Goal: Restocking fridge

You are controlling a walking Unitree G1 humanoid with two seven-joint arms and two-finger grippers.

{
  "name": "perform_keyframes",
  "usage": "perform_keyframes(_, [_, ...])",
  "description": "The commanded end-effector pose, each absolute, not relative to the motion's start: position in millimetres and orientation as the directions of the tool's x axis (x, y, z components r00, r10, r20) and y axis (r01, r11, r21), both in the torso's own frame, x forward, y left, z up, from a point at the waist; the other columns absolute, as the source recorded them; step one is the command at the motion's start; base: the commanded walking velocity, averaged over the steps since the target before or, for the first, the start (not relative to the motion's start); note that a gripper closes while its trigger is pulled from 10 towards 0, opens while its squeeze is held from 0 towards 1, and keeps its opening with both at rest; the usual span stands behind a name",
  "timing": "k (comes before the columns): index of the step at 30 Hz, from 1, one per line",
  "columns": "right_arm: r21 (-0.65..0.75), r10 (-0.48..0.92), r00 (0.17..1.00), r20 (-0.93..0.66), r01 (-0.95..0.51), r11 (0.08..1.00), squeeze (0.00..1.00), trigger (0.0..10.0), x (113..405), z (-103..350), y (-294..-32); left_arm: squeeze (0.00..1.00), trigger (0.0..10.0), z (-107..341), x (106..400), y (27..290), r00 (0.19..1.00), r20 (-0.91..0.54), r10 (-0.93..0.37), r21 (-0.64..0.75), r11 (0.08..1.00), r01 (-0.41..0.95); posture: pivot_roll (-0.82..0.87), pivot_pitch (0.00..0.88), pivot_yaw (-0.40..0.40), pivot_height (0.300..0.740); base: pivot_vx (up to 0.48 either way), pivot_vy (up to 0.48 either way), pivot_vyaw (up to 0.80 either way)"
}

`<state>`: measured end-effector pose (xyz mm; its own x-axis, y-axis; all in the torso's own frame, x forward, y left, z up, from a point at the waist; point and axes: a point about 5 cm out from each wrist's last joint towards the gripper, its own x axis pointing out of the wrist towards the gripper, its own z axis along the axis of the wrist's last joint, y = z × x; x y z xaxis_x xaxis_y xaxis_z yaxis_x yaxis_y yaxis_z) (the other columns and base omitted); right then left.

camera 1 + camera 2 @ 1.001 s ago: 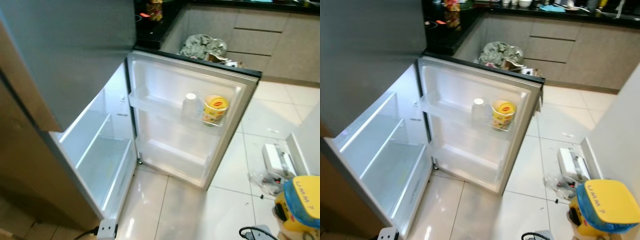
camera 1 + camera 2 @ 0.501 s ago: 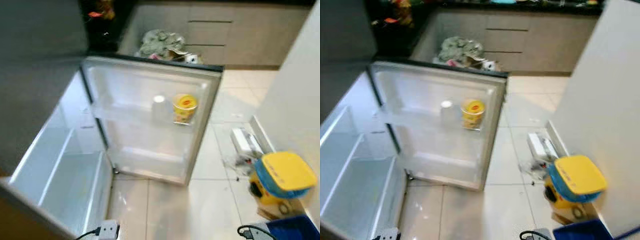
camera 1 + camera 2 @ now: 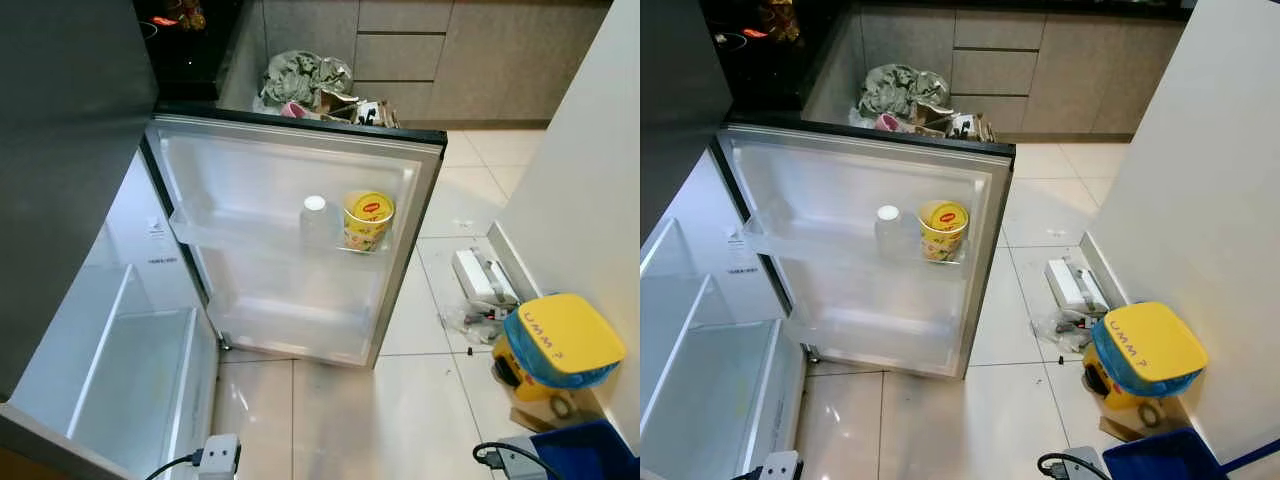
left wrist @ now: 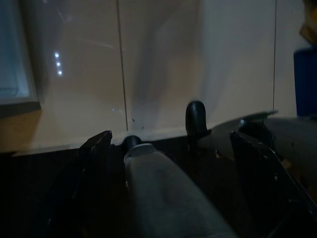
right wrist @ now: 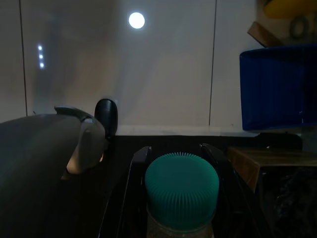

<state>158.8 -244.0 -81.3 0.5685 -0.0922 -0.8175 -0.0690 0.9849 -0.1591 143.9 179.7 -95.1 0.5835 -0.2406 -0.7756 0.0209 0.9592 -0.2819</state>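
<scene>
The fridge stands open, its door swung wide and its white inside lit at the lower left. On the door shelf a yellow cup stands beside a clear bottle with a white cap. In the right wrist view my right gripper is shut on a bottle with a ribbed green cap, a black finger on each side. My left gripper hangs low over the tiled floor, its fingers spread wide with nothing gripped.
A yellow-lidded container and a blue bin sit by the white wall on the right. A white device lies on the floor there. Part of my left arm shows by the fridge foot. Crumpled bags are piled behind the door.
The head camera has swung to the right, so the fridge door sits more to the left and the wall and blue bin have come into view. Nothing in the scene has moved.
</scene>
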Motion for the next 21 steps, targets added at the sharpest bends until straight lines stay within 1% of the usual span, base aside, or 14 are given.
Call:
perform_keyframes(1, [-0.16, -0.096, 0.551, -0.829, -0.069, 0.985, 0.0, 10.0, 152.6, -83.3, -246.2, 0.0, 10.0, -96.7, 140.0, 180.1, 0.568, -0.787, -0.238, -0.271, 0.962, 0.028, -0.04, 0.069, -0.031, 0.74, 0.0, 0.0, -0.8])
perform_keyframes(8, [-0.157, -0.096, 0.561, -0.823, -0.062, 0.986, 0.0, 10.0, 154.7, -82.5, -245.7, 0.0, 10.0, -97.1, 139.4, 180.0, 0.567, -0.79, -0.234, -0.268, 0.963, 0.025, -0.05, 0.071, -0.03, 0.74, 0.0, 0.0, -0.8])
perform_keyframes(17, [-0.162, -0.097, 0.567, -0.818, -0.065, 0.985, 0.0, 10.0, 155.7, -82.0, -245.4, 0.0, 10.0, -96.8, 140.5, 180.1, 0.571, -0.789, -0.227, -0.261, 0.965, 0.022, -0.05, 0.076, -0.03, 0.74, 0.0, 0.0, 0.0])
perform_keyframes(21, [-0.16, -0.095, 0.566, -0.819, -0.065, 0.985, 0.0, 10.0, 155.0, -82.4, -244.9, 0.0, 10.0, -96.3, 141.0, 178.1, 0.575, -0.78, -0.247, -0.284, 0.958, 0.027, -0.05, 0.078, -0.029, 0.74, 0.0, 0.0, 0.0])
